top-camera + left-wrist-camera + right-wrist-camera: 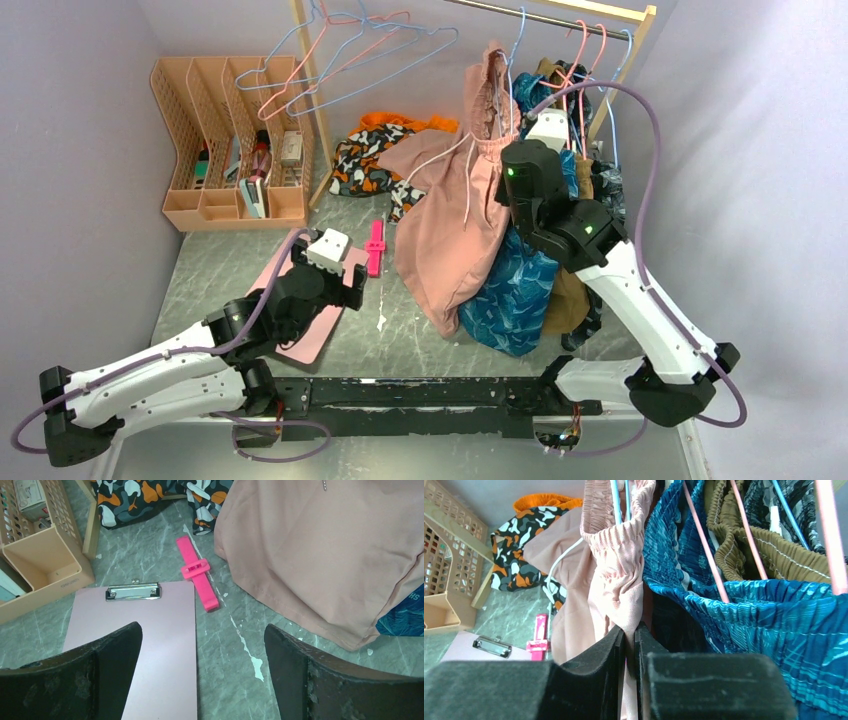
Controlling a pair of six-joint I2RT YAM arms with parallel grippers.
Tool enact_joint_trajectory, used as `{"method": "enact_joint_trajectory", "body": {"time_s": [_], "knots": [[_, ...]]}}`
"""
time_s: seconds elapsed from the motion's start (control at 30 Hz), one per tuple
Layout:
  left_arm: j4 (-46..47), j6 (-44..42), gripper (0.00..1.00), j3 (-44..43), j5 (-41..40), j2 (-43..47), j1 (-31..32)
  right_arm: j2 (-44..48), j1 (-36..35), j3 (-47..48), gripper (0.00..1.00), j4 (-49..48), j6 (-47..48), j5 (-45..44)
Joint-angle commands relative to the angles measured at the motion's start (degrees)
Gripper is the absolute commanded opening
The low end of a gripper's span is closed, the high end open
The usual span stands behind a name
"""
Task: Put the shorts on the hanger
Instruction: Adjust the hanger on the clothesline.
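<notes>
The dusty-pink shorts (pixel 455 215) hang from the rail by their gathered waistband (pixel 616 540), legs draping down to the table; they also fill the upper right of the left wrist view (pixel 320 555). A light-blue hanger (pixel 616 502) runs through the waistband, its hook (pixel 519 30) at the rail. My right gripper (pixel 630 630) is shut on a fold of the shorts' fabric just below the waistband. My left gripper (pixel 202 655) is open and empty, well above the table beside a pink clipboard (pixel 145 640).
A blue patterned garment (pixel 515 285) and an olive one (pixel 764 550) hang on pink hangers (pixel 704 545) right of the shorts. A pink clip (pixel 197 572), a camouflage cloth (pixel 365 160) and a peach file organiser (pixel 235 140) lie left. Spare hangers (pixel 340 50) hang at the rack's end.
</notes>
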State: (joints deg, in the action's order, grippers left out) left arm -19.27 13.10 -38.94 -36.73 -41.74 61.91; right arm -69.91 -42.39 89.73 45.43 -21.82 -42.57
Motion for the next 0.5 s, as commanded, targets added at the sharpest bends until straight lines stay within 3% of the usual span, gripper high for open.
{"method": "enact_joint_trajectory", "body": {"time_s": [0.0,0.13,0.17,0.2,0.27,0.33,0.47], "knots": [[-0.7,0.5,0.95,-0.5,-0.2,0.7,-0.3,1.8,0.7,2.2,0.14,2.2,0.1,-0.7],[-0.6,0.4,0.95,-0.4,-0.3,0.9,-0.3,2.7,0.9,1.3,0.13,2.8,-0.2,0.7],[-0.6,0.4,0.95,-0.4,-0.3,0.9,-0.2,3.0,0.9,1.2,0.17,2.3,0.2,2.5],[-0.7,0.4,0.96,-0.4,-0.2,0.9,-0.3,3.4,1.0,1.3,0.27,1.5,0.8,4.9],[-1.0,0.3,1.00,-0.5,-0.1,0.7,-0.3,3.4,1.0,3.3,0.56,1.2,2.2,9.9],[-1.0,0.4,0.99,-0.6,0.1,0.8,-0.3,3.1,1.0,6.0,0.71,1.6,3.2,15.1],[0.5,0.3,0.99,0.3,0.6,2.4,-0.3,2.9,1.0,9.6,0.75,-0.1,5.7,29.3]]}}
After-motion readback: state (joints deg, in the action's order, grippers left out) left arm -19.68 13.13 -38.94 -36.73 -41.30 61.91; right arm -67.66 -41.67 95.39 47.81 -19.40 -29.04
